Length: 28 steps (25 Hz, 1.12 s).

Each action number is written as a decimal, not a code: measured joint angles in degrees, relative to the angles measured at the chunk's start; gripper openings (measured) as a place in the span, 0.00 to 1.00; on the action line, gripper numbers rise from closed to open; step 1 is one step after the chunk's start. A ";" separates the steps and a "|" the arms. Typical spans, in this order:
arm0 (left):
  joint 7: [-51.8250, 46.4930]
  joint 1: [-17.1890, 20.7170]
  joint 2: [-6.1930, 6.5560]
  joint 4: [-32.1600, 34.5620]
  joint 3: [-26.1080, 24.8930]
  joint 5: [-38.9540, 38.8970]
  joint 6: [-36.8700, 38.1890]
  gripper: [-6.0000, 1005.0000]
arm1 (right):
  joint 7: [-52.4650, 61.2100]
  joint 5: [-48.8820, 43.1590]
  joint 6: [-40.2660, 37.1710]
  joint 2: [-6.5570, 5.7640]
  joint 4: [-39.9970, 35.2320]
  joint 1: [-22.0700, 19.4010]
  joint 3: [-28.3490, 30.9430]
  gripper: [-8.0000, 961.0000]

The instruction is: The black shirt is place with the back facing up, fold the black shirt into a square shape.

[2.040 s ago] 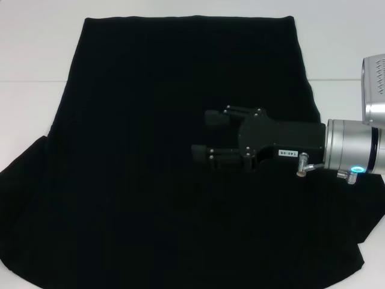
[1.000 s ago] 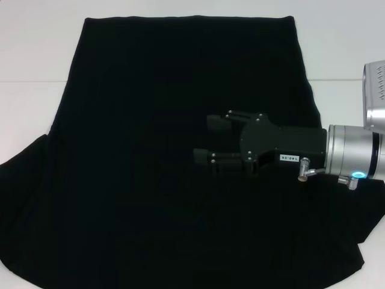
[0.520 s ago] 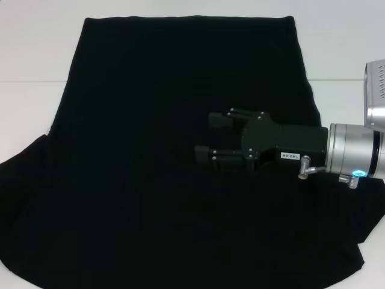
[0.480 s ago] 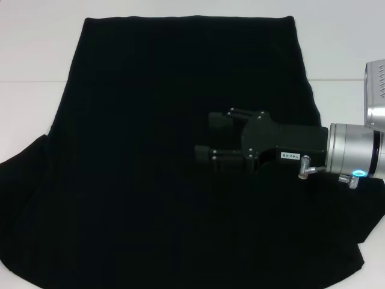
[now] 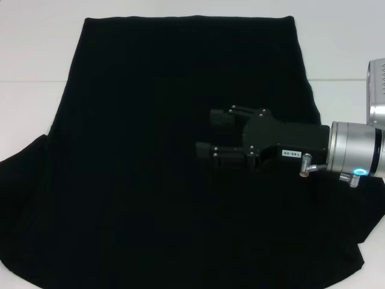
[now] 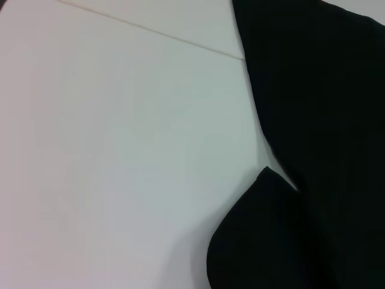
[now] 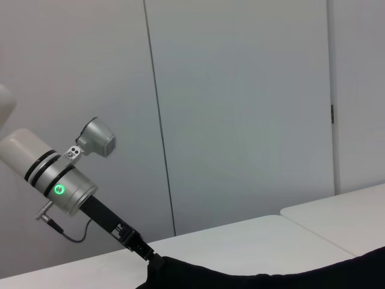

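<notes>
Black shirt [image 5: 162, 150] is under my right hand [image 5: 206, 133], which reaches in from the right side of the head view and hangs over the right half of the fabric, fingers pointing toward the robot's left. I see its two dark fingers [image 5: 221, 118] standing apart with a moderate gap and nothing between them. On the side of the black housing sits a small white label; the writing on it is too small for me to read with any certainty. Behind the housing comes the silver wrist section [image 5: 355, 150], with a ring light glowing blue-green.

Spread out from there, the shirt lies flat on the white desk [image 5: 36, 54], plain black side up, with no lettering showing. Its straight edge is at the far side, and the cloth widens toward me, with a sleeve bulging out on each side near the bottom corners of the head view.

My left hand [image 7: 144, 251] appears only in the right wrist view, far off. It is angled down at the edge of the shirt [image 7: 271, 274], its tip meeting the cloth; I cannot tell whether its fingers are parted or closed. The left wrist view shows bare desk [image 6: 120, 150] beside the shirt's side edge and a rounded sleeve [image 6: 264, 235].
</notes>
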 joint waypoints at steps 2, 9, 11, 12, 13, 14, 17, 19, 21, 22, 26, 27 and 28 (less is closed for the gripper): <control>-0.07 0.07 0.00 0.05 0.00 0.04 0.01 0.01 | 0.00 0.01 0.00 0.00 0.00 -0.01 0.00 0.89; -1.09 0.13 0.08 0.27 0.00 0.56 0.05 0.01 | 0.00 0.03 0.02 0.00 0.00 -0.03 0.00 0.89; -1.72 0.13 0.09 0.56 0.00 0.63 0.05 0.01 | 0.00 0.02 0.08 0.00 0.00 -0.03 0.00 0.89; -1.93 0.13 0.10 0.69 0.00 0.67 0.05 0.01 | 0.00 0.03 0.11 0.00 0.00 -0.02 0.00 0.89; -2.07 0.13 0.10 0.79 0.00 0.69 0.05 0.01 | 0.00 0.03 0.13 0.00 0.00 -0.03 0.00 0.89; -2.17 0.13 0.11 0.89 0.00 0.72 0.03 0.01 | 0.00 0.04 0.15 0.00 0.00 -0.03 0.00 0.89; -2.30 0.13 0.11 1.01 0.01 0.74 -0.04 0.01 | 0.00 0.40 0.19 0.00 0.00 -0.03 0.00 0.89; -2.34 0.13 0.11 1.13 0.00 0.75 -0.12 0.01 | 0.00 0.55 0.19 0.00 0.00 -0.02 0.00 0.89; -2.62 0.13 0.11 1.38 0.00 0.95 -0.20 0.01 | 0.00 0.56 0.20 0.00 0.00 -0.02 0.00 0.89; -2.90 0.13 0.11 1.55 0.00 1.23 -0.27 0.01 | 0.00 0.56 0.20 0.00 0.00 -0.02 0.00 0.89; -3.32 0.21 0.10 2.07 -0.05 1.78 -0.49 0.01 | 0.00 0.56 0.20 0.00 0.00 -0.02 0.00 0.89; -3.41 0.31 0.08 2.23 -0.06 1.79 -0.54 0.01 | 0.00 0.56 0.20 0.00 0.00 -0.02 0.00 0.89; -3.45 0.36 0.07 2.29 -0.06 1.79 -0.57 0.01 | 0.00 0.56 0.20 0.00 0.00 -0.02 0.00 0.89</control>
